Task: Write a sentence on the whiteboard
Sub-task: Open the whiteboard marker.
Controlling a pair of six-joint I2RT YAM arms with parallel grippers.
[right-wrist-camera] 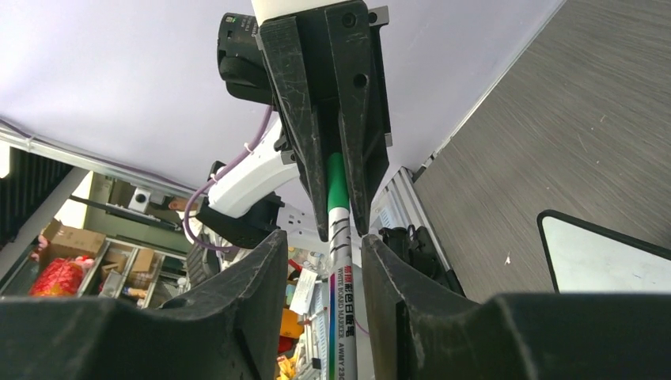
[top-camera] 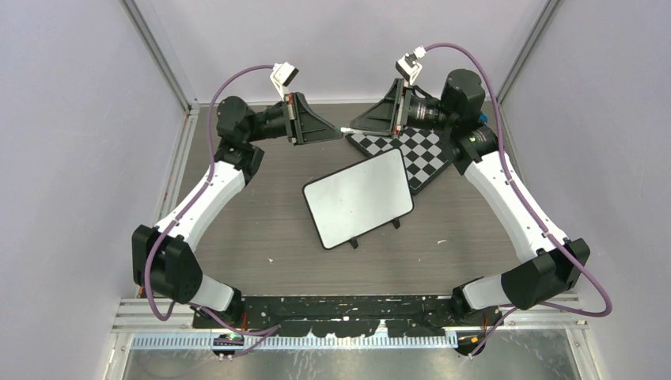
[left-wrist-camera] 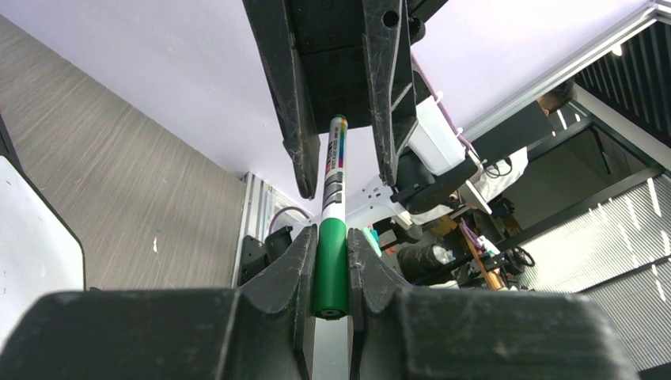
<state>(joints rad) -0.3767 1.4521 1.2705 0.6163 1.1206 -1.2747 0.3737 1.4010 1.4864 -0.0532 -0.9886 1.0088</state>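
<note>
Both arms reach to the far side of the table (top-camera: 261,229), grippers tip to tip. The left gripper (left-wrist-camera: 331,253) pinches the marker (left-wrist-camera: 335,170) by its green cap (left-wrist-camera: 330,273). The right gripper (right-wrist-camera: 324,253) has its jaws spread around the barrel, with a gap on either side. The whiteboard (top-camera: 358,198) lies mid-table, just beside the chessboard (top-camera: 419,154).

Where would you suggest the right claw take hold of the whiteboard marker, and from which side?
Probably by the marker's white barrel, straddling it end-on from opposite the left claw, which clamps the green cap; only the barrel is free.
</note>
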